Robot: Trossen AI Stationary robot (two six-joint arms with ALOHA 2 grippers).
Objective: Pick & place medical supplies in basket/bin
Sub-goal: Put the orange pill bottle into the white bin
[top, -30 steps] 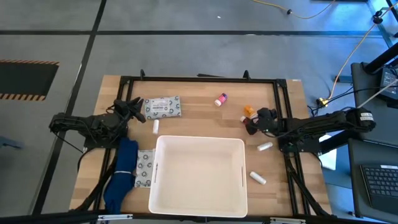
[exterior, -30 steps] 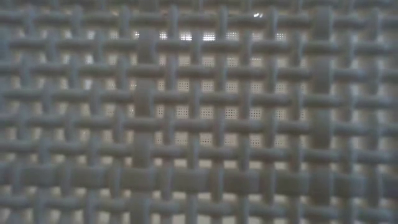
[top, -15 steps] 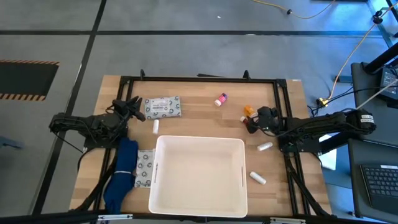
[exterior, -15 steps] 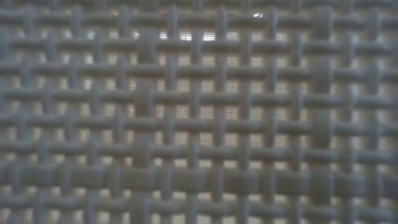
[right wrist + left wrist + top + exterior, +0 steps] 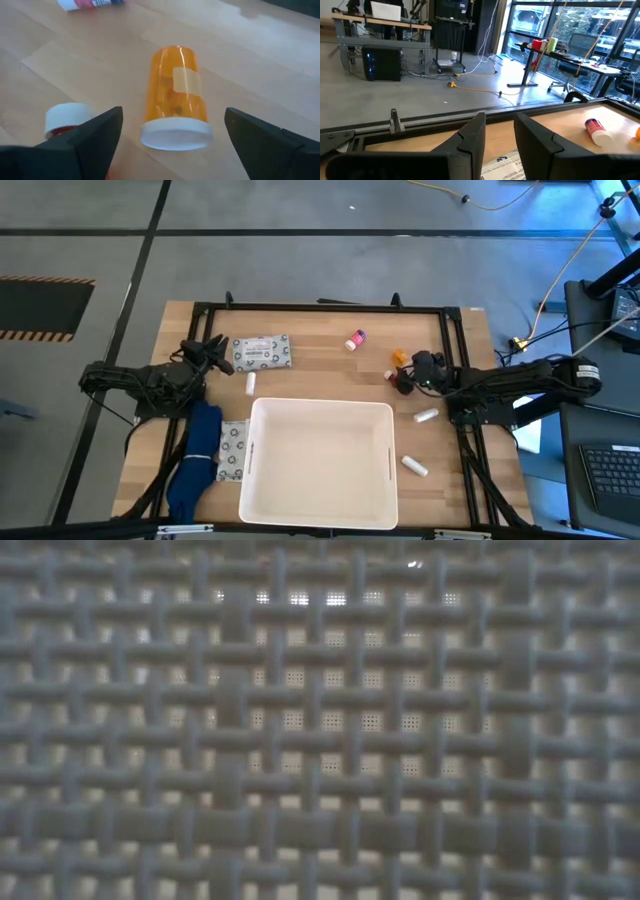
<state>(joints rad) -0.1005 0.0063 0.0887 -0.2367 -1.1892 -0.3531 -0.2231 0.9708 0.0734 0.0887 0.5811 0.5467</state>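
My right gripper (image 5: 401,377) (image 5: 172,145) is open and low over the table, right of the middle. Its fingers stand on either side of the orange vial (image 5: 175,97) (image 5: 399,358), which lies on its side with the white cap toward the gripper, untouched. The tiny red bottle (image 5: 65,117) with a white cap lies beside one finger. My left gripper (image 5: 217,348) (image 5: 500,137) is open, just left of a grey-white patterned packet (image 5: 262,351) (image 5: 504,166) lying flat. The pink-labelled vial (image 5: 355,339) (image 5: 596,131) lies near the far edge. The white bin (image 5: 320,412) stands at the near middle.
White tubes lie at the bin's far left corner (image 5: 251,383) and to its right (image 5: 426,416) (image 5: 415,466). A second patterned packet (image 5: 233,450) and a blue cloth (image 5: 198,455) lie left of the bin. A black frame (image 5: 320,307) borders the table. A woven lattice (image 5: 320,720) fills the low view.
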